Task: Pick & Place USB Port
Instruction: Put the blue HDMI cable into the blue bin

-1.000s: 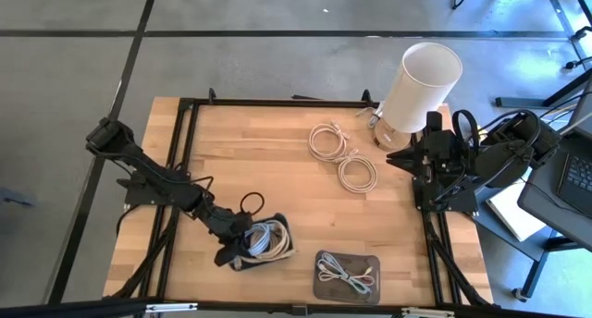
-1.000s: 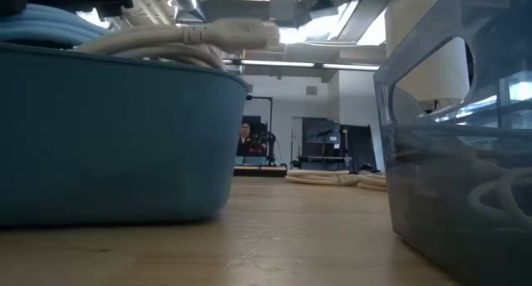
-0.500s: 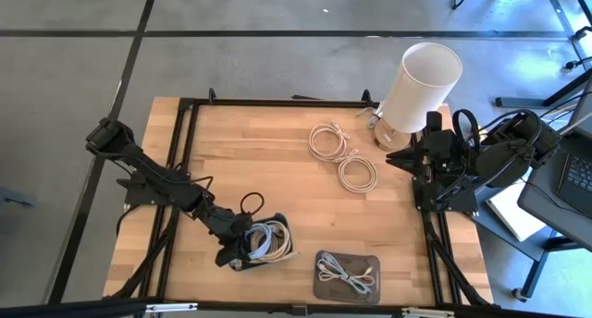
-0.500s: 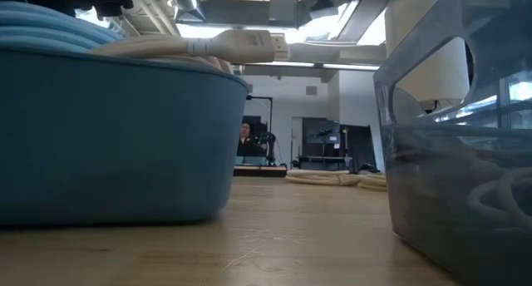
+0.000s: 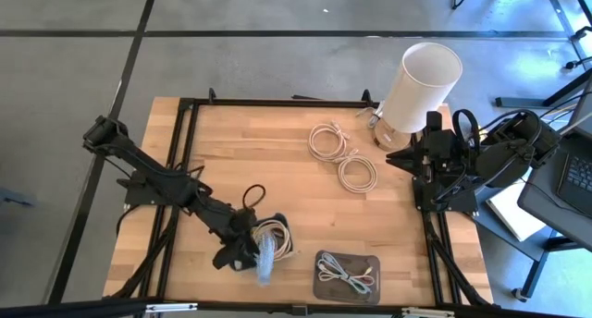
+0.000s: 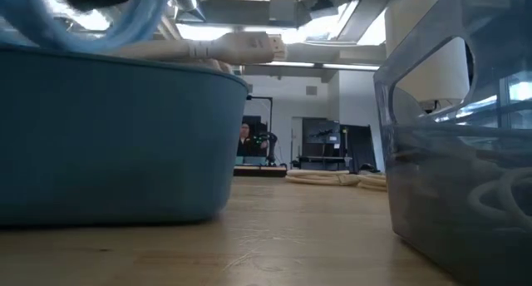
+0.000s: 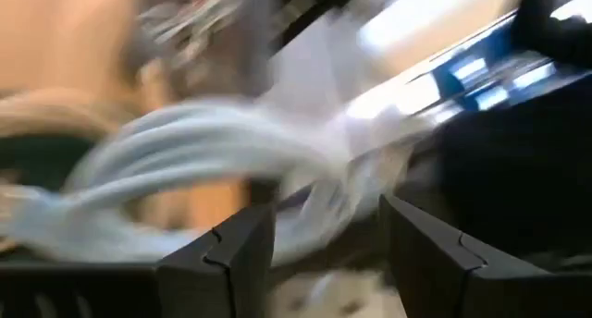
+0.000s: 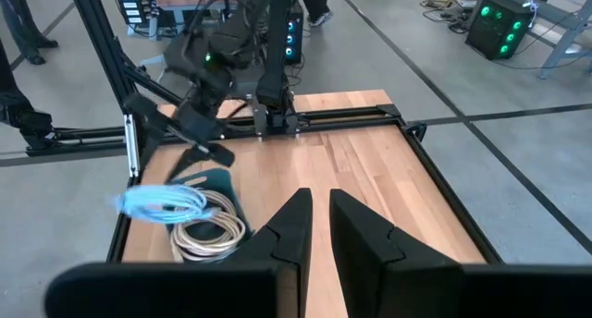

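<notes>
A light-blue cable coil (image 8: pixel 162 202) shows blurred at the dark teal bin (image 6: pixel 116 136). One loop (image 6: pixel 141 16) of it is up above the bin's rim. A beige cable (image 8: pixel 211 230) lies coiled in the same bin, and its plug (image 6: pixel 249 46) sticks out over the rim. My left gripper (image 7: pixel 319 226) is open just above the bin (image 8: pixel 220 181), with the blue cable (image 7: pixel 185 152) right past its fingers. My right gripper (image 8: pixel 319 202) waits high at the table's right edge, shut on nothing. My left gripper is open right over the light-blue cable (image 5: pixel 265 264), slanting down from the table's left. The cable is blurred where it passes the fingers, so I cannot tell whether a finger touches it.
A clear tray (image 5: pixel 347 274) with a white cable sits near the front edge, right of the bin. Two beige coils (image 5: pixel 326 138) (image 5: pixel 356 173) lie on the bare wood toward the far right. A white cylinder (image 5: pixel 421 82) stands at the far right corner.
My left gripper has opened and gone up from the bin. The light-blue cable, which lay flat in the bin under the gripper, now has a loop up above the rim and has shifted toward the table's near edge. The beige cable's plug has shifted a little.
</notes>
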`<state>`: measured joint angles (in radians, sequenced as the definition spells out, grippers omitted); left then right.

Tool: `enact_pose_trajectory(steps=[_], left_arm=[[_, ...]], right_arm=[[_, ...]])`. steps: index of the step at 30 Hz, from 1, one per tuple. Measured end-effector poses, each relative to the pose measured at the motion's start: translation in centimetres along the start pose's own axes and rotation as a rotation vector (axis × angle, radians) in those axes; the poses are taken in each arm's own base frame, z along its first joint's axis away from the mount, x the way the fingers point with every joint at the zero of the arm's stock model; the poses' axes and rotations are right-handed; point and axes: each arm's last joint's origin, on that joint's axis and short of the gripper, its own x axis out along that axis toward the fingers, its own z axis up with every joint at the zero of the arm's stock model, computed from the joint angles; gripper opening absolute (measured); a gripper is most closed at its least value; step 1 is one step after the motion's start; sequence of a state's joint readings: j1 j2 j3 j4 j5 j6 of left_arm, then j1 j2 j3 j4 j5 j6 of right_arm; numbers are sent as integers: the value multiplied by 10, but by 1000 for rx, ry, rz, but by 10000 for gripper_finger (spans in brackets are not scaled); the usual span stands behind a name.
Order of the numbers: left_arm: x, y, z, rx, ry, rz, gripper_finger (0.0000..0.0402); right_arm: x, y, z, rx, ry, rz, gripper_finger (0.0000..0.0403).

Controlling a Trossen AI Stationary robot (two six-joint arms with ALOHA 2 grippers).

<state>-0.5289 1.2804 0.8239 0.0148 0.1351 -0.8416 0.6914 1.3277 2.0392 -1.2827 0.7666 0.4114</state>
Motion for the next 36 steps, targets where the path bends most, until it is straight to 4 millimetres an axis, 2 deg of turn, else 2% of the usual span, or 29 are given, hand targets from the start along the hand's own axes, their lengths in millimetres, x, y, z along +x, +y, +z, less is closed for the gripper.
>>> enact_pose_trajectory(steps=[3, 7, 23, 29, 36], left_arm=[[-4, 12, -6, -7, 109, 184, 180], [-7, 22, -9, -36, 167, 273, 169], [-12, 37, -1, -13, 170, 358, 133], [-11, 34, 5, -85, 197, 224, 124], [-4, 6, 18, -78, 56, -55, 109]], right_arm=[[0, 0, 0, 2, 0, 0, 45], [0, 0, 0, 5, 2, 5, 45], [0, 0, 0, 9, 1, 8, 45], [0, 0, 0, 8, 1, 8, 45], [0, 0, 0, -3, 1, 8, 45]])
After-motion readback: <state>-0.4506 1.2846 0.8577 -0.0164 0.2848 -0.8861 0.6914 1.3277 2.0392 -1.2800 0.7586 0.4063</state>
